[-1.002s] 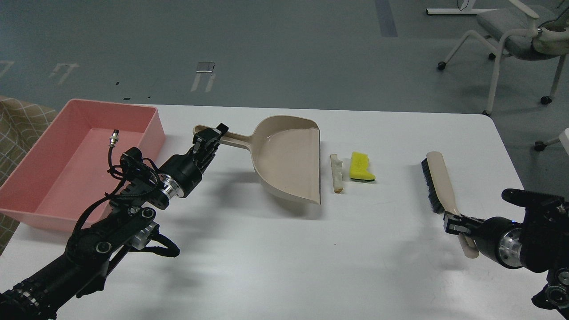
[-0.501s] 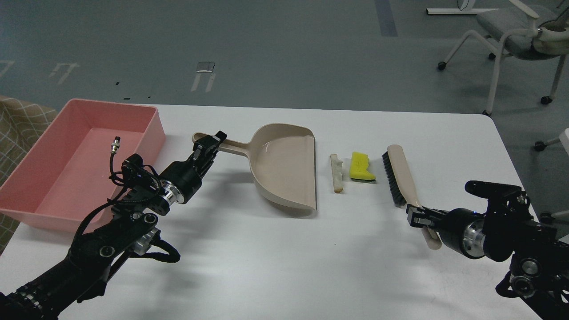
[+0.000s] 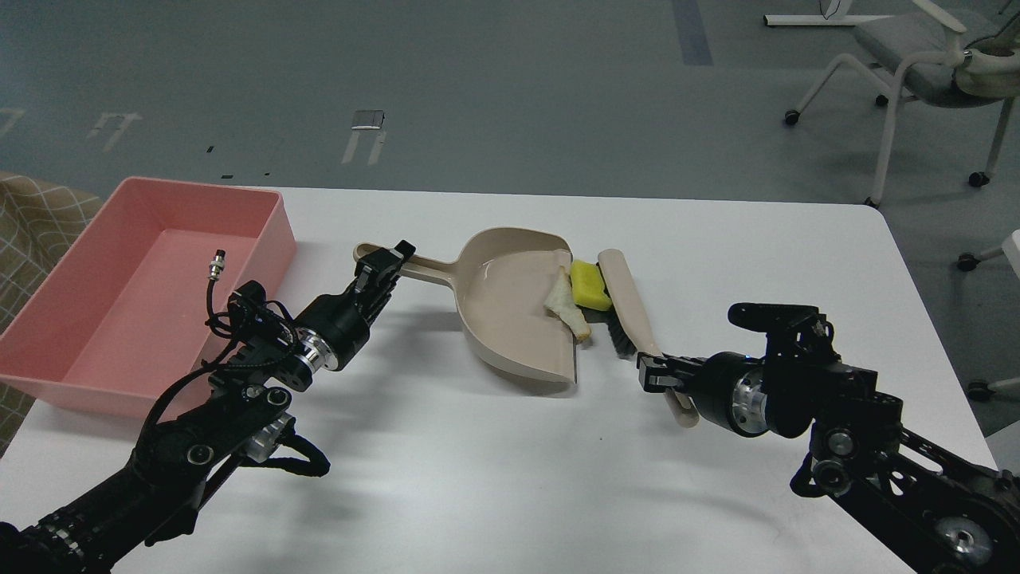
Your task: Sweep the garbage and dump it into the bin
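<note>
The white bread slice [image 3: 567, 309] lies across the lip of the beige dustpan [image 3: 510, 303], partly inside it. The yellow sponge chunk [image 3: 588, 285] sits at the lip, pressed between the pan and the brush [image 3: 624, 305]. My left gripper [image 3: 384, 265] is shut on the dustpan's handle. My right gripper [image 3: 660, 376] is shut on the brush's handle, bristles against the garbage. The pink bin [image 3: 72, 335] stands at the table's left edge, with no garbage in it.
The white table [image 3: 510, 478] extends to the front and right. An office chair [image 3: 940, 72] stands on the floor at the far right. A checked cloth [image 3: 32, 223] lies left of the bin.
My right gripper has swept the brush leftward, pushing the sponge and bread slice to the dustpan's lip; the slice has turned and slid partly in. The dustpan shifted slightly.
</note>
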Action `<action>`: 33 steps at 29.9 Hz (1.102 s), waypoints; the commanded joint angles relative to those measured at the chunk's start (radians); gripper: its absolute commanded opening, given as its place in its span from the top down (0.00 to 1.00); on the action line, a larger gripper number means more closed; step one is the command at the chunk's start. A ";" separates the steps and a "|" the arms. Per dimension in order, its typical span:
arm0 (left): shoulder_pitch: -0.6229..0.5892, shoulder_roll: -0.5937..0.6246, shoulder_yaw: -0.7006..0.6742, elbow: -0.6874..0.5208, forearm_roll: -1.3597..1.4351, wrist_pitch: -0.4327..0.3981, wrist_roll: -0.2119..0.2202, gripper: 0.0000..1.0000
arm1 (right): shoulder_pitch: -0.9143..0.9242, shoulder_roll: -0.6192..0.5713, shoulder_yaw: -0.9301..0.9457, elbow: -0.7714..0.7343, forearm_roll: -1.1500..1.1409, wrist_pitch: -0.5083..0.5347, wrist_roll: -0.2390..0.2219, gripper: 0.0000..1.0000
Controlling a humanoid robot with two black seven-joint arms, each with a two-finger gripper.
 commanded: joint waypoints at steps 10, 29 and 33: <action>-0.002 0.000 -0.005 -0.002 -0.008 -0.002 -0.020 1.00 | 0.070 0.140 -0.035 0.014 0.003 0.000 -0.003 1.00; -0.006 0.008 -0.020 -0.017 -0.129 0.007 -0.038 1.00 | -0.077 -0.285 0.157 0.147 0.184 0.000 0.020 1.00; -0.009 0.021 -0.023 -0.020 -0.184 0.006 -0.040 1.00 | -0.142 -0.377 0.160 0.154 0.184 0.000 0.019 1.00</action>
